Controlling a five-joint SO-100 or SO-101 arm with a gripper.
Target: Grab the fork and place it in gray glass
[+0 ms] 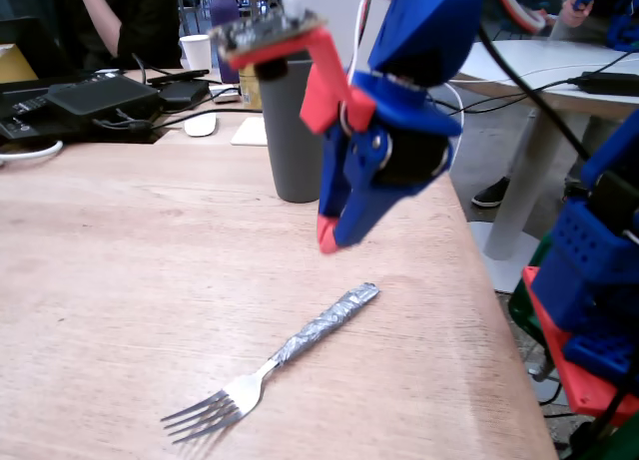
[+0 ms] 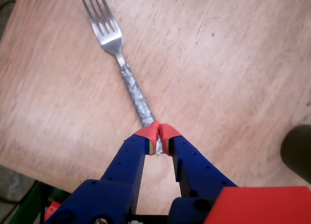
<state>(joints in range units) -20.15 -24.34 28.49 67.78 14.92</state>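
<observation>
The fork [image 1: 290, 350] lies flat on the wooden table, tines toward the near left, its tape-wrapped handle pointing up right. In the wrist view the fork [image 2: 124, 71] runs from the top edge down to just behind the fingertips. My gripper [image 1: 327, 242] hangs in the air above the handle end, blue fingers with red tips pressed together, holding nothing. In the wrist view the gripper [image 2: 158, 133] is shut with its tips over the handle's end. The gray glass [image 1: 293, 131] stands upright behind the gripper, partly covered by it; its dark edge shows as the glass [image 2: 297, 153] at the wrist view's right.
The table's right edge [image 1: 499, 320] runs close to the fork. At the back left lie a black laptop and cables [image 1: 85, 101], a white mouse [image 1: 200, 125] and a small white paper cup [image 1: 197, 51]. A blue and red robot base [image 1: 589, 290] stands at the right.
</observation>
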